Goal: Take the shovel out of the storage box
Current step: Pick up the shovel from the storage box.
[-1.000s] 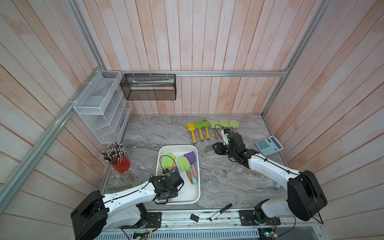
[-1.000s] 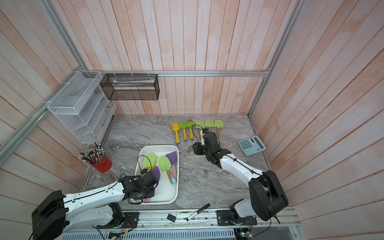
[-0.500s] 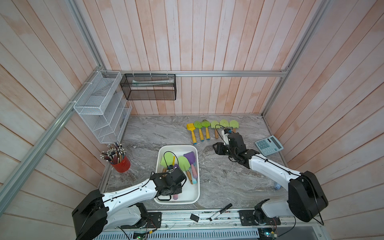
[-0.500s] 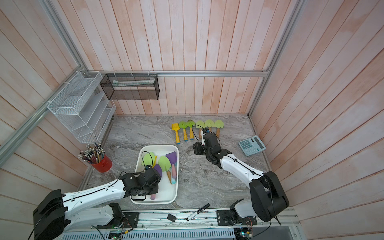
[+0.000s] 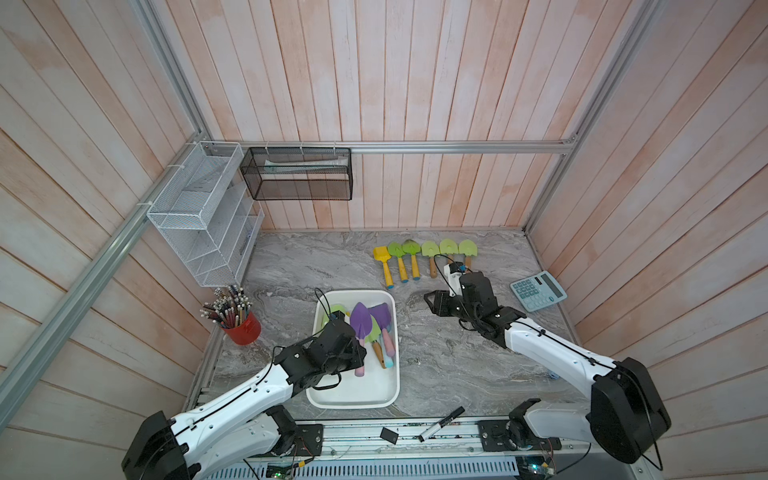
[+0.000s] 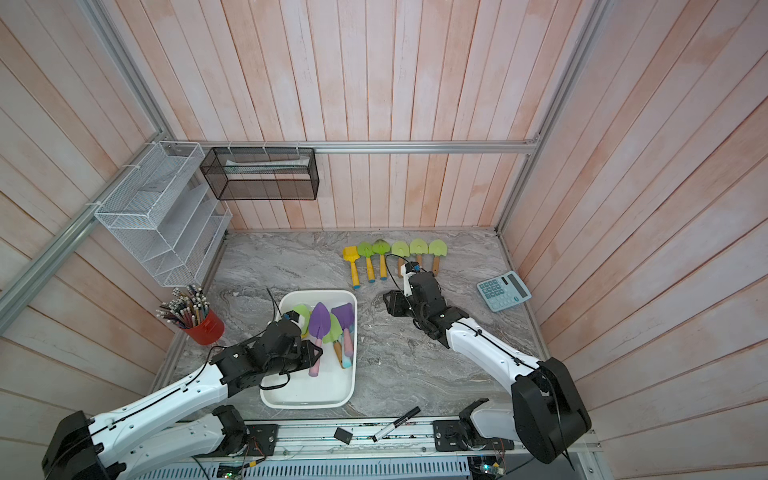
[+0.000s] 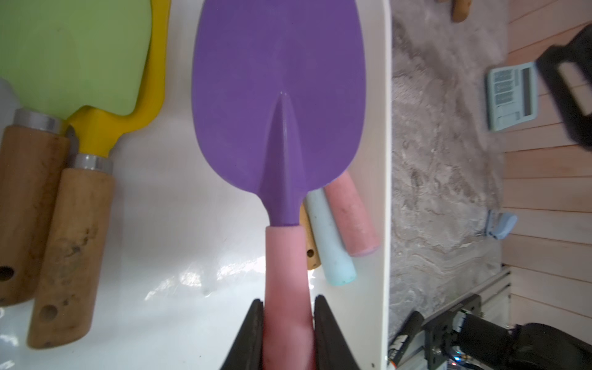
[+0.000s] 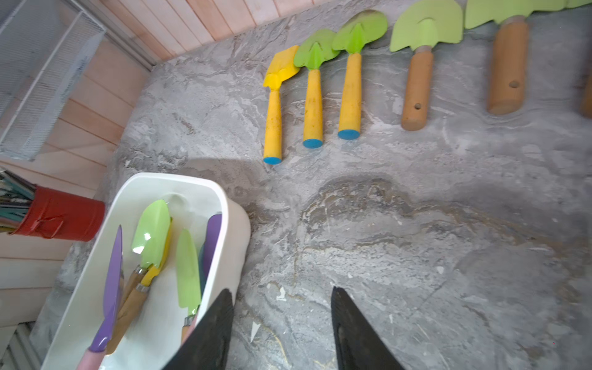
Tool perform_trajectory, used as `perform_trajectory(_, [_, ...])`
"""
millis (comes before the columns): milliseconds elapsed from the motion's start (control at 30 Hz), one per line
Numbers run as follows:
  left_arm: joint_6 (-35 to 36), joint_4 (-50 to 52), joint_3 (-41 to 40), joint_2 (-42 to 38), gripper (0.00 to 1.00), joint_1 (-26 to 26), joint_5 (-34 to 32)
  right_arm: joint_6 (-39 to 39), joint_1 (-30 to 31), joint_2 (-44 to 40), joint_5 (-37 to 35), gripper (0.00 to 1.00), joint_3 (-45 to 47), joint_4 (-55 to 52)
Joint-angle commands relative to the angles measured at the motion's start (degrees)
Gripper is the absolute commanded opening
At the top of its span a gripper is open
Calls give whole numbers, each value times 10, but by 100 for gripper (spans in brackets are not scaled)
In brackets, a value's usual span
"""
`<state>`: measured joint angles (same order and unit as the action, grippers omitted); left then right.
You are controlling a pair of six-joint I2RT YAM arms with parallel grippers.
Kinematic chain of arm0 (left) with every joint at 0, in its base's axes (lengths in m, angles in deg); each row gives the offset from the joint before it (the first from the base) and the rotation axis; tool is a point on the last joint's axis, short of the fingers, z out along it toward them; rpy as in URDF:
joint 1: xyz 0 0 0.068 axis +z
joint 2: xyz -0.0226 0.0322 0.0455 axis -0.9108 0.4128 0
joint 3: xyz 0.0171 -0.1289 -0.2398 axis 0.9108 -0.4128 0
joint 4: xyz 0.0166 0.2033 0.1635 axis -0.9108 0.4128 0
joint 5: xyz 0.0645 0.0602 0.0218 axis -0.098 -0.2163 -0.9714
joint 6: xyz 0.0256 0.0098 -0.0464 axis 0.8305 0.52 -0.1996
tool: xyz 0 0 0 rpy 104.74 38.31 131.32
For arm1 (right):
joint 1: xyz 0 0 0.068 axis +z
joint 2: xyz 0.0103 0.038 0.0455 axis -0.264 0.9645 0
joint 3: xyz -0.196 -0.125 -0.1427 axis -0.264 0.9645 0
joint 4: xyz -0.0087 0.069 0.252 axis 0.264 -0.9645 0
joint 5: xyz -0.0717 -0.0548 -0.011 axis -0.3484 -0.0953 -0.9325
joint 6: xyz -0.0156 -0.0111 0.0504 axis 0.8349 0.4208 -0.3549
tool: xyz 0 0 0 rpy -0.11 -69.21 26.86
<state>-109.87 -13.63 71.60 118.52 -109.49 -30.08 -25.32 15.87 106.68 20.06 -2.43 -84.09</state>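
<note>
Inside storage box, left tool pinching shovel, seen in top and wrist views, right tool spread.

Brightly, evenly lit from overhead, with soft, faint shadows only. White glare patches on the glossy floor of the storage box. Blurred and stretched toward the edges of both wrist views.
</note>
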Motion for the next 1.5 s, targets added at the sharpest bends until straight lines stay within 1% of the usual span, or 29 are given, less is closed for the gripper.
perform_trajectory(0, [23, -71, -23, -39, 6, 36, 57, -26, 14, -17, 85, 52, 15, 62])
perform_trajectory(133, [14, -124, -51, -86, 6, 83, 111, -73, 22, -15, 203, 52, 37, 152])
perform_trajectory(233, [4, -163, -65, -110, 7, 103, 147, -127, 32, -2, 276, 55, 61, 246])
perform_trajectory(333, [-11, -203, -81, -125, 6, 115, 178, -175, 48, 21, 328, 57, 74, 333])
perform_trajectory(500, [-34, -253, -100, -143, 6, 118, 203, -223, 82, 68, 379, 60, 66, 427])
perform_trajectory(633, [-46, -277, -110, -159, 7, 119, 211, -276, 95, 112, 404, 60, 66, 515])
perform_trajectory(767, [-57, -300, -120, -169, 7, 120, 221, -313, 106, 142, 417, 60, 61, 580])
perform_trajectory(933, [-66, -330, -131, -167, 7, 120, 241, -325, 126, 170, 431, 60, 30, 604])
perform_trajectory(1133, [-74, -369, -139, -162, 7, 121, 260, -359, 139, 209, 440, 58, 8, 652])
perform_trajectory(1367, [-69, -373, -142, -167, 8, 120, 267, -380, 149, 234, 441, 55, -1, 681])
perform_trajectory(1467, [-70, -378, -144, -168, 8, 120, 269, -393, 154, 242, 443, 52, -4, 702])
